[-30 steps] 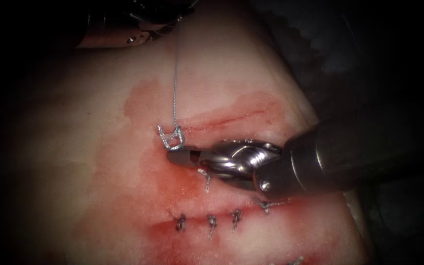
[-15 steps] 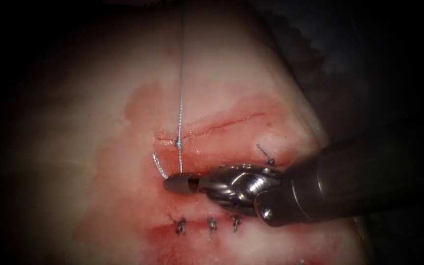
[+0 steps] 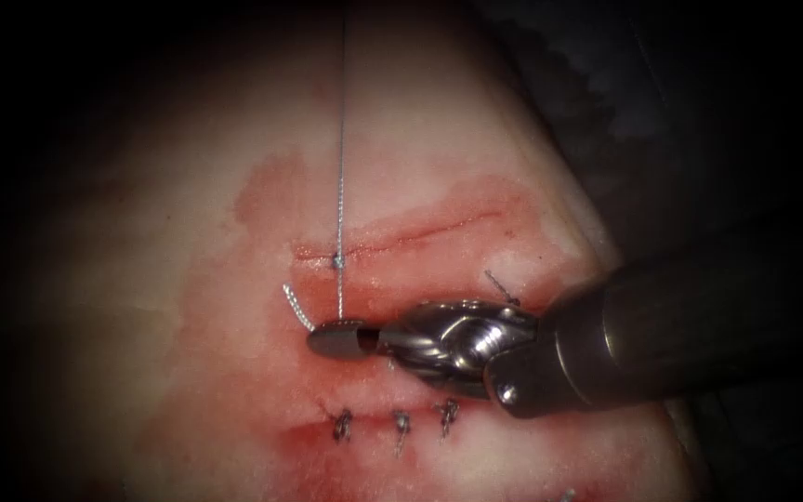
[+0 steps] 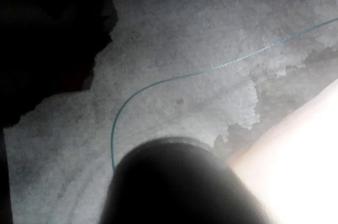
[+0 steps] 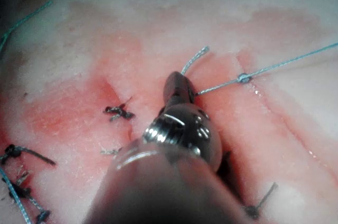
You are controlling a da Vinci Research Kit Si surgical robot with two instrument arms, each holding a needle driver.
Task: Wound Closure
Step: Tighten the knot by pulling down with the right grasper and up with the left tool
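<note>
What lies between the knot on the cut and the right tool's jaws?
A short taut run of thread from the knot to the right tool, over wet red tissue, in the endoscope view.

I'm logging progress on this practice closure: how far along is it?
Done: three dark knotted stitches cross the lower cut, and a small knot sits on the upper red cut. In hand: the right gripper is shut on the grey thread below that knot; what the left tool holds cannot be told. Left: the upper cut right of the knot looks unstitched.

The right hand (image 3: 336,340) is polished, glossy metal on a duller, matt shaft. The tissue (image 3: 188,307) looks wet and shiny; the thread (image 3: 340,139) is finely twisted.
</note>
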